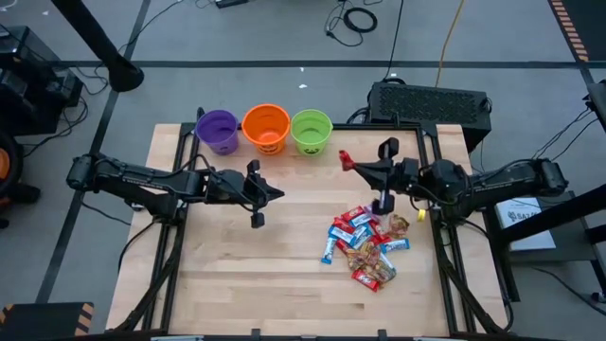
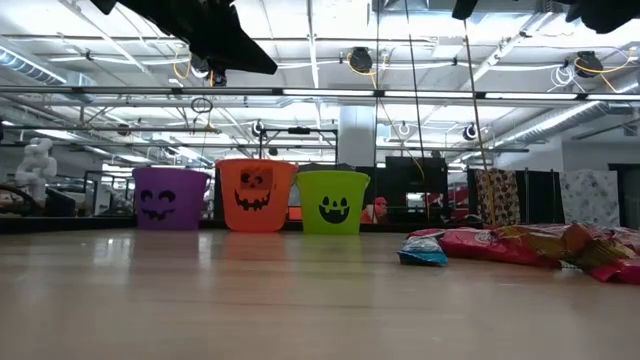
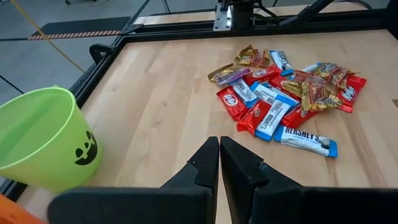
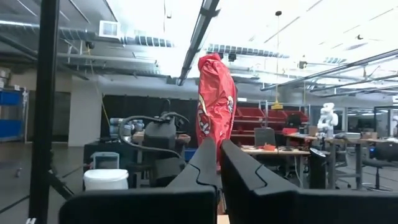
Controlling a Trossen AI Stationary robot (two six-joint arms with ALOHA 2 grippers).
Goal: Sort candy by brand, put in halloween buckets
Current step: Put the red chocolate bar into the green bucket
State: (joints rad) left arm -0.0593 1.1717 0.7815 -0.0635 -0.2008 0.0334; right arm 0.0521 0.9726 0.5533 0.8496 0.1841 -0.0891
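One wooden table [image 1: 237, 275], cabled floor [image 1: 284, 38]

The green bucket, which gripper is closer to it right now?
Right. The right gripper, shut on a red candy, sits just beside the green bucket; the left gripper hangs farther off, nearer the table's middle.

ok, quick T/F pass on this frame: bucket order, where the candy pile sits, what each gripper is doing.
1. The buckets stand in a row: purple bucket, orange bucket, green bucket. True.
2. The right gripper is empty. False: it is shut on a red candy, held up off the table.
3. The candy pile lies in front of the right arm. True.
4. The left gripper holds a blue candy. False: it is shut and holds nothing.
5. The green bucket lies tipped over. False: it stands upright.
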